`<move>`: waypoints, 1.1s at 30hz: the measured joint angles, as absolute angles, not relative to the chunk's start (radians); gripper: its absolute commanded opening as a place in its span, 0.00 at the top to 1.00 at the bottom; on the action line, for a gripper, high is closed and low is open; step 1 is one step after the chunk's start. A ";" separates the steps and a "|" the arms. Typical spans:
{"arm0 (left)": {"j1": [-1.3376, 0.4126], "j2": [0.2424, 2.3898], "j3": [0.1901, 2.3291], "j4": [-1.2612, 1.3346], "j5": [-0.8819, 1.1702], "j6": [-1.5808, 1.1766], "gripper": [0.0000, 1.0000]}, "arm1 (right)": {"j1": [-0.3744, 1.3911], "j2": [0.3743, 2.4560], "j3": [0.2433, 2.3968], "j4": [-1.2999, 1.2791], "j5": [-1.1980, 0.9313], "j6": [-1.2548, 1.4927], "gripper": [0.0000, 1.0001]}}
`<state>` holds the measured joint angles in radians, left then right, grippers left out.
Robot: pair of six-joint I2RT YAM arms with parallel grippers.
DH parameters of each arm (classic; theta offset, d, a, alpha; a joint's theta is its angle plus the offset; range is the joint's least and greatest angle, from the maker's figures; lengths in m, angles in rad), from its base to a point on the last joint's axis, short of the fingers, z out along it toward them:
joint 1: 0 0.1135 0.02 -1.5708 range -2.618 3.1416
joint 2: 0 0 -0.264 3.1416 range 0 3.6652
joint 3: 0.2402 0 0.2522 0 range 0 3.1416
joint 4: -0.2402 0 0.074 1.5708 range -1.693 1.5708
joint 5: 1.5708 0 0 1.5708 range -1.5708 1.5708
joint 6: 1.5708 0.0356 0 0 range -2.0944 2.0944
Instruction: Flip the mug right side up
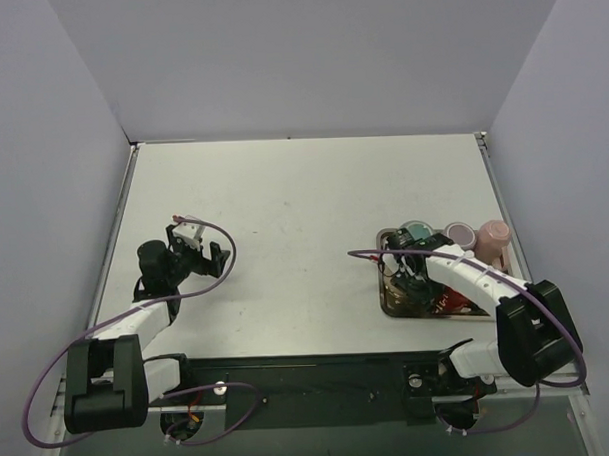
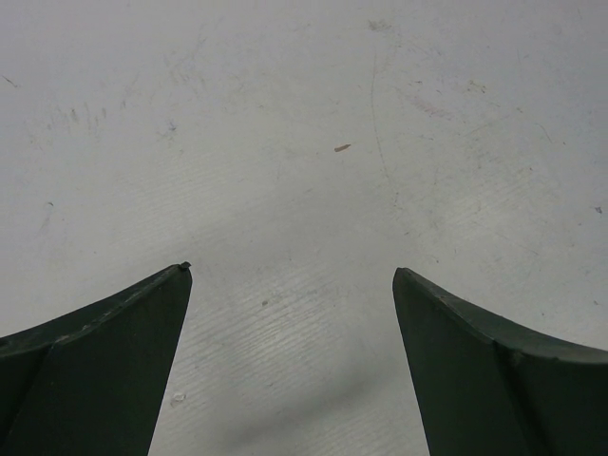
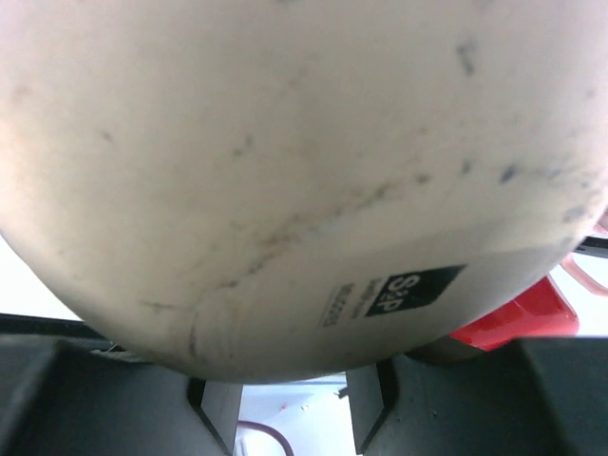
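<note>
1. The table (image 1: 303, 188) is boxed in by plain walls (image 1: 309, 58) at the far edge and at both sides. The tray (image 1: 383, 300) sits hard by the table's right edge.
2. Left of the tray and beyond it, the table surface is bare and wide open, apart from faint scuffs.
3. The left end effector (image 2: 290, 275) hovers well to the left of the tray over bare table. Its jaws are spread fully wide and hold nothing.
4. The tray is crowded. Along its far side stand a teal cup (image 1: 417, 229), a mauve cup (image 1: 459, 231) and a pink tumbler (image 1: 494, 239), and a red item (image 1: 449, 301) lies at its near side.
5. The right end effector (image 1: 404, 268) reaches into the left part of the tray, among these things.
6. The mug (image 3: 285, 171) is inside the tray, pressed close against the right wrist camera. Its off-white, scuffed body with a small dark label fills that view. From above the arm hides most of it.
7. Whether the right end effector's jaws have closed on the mug cannot be told.
</note>
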<state>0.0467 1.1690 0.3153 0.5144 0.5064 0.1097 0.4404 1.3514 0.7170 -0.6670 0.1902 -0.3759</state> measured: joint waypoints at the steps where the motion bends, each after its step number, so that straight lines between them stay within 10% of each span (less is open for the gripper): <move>1: 0.047 1.168 0.312 0.521 0.509 0.111 0.01 | 0.440 1.345 0.712 -0.655 0.186 -0.370 0.63; 6: 0.047 1.168 0.309 0.535 0.514 0.115 0.02 | 0.430 1.284 0.662 -0.587 0.161 -0.355 0.65; 10: 0.046 1.168 0.309 0.536 0.523 0.117 0.02 | 0.409 1.270 0.656 -0.579 0.129 -0.352 1.00; 25: 0.040 1.175 0.319 0.491 0.583 0.144 0.01 | 0.401 1.022 0.671 -0.646 0.062 -0.356 1.00; 33: 0.039 1.180 0.651 0.043 0.749 0.212 0.06 | 0.412 0.755 0.696 -0.690 0.001 -0.368 1.00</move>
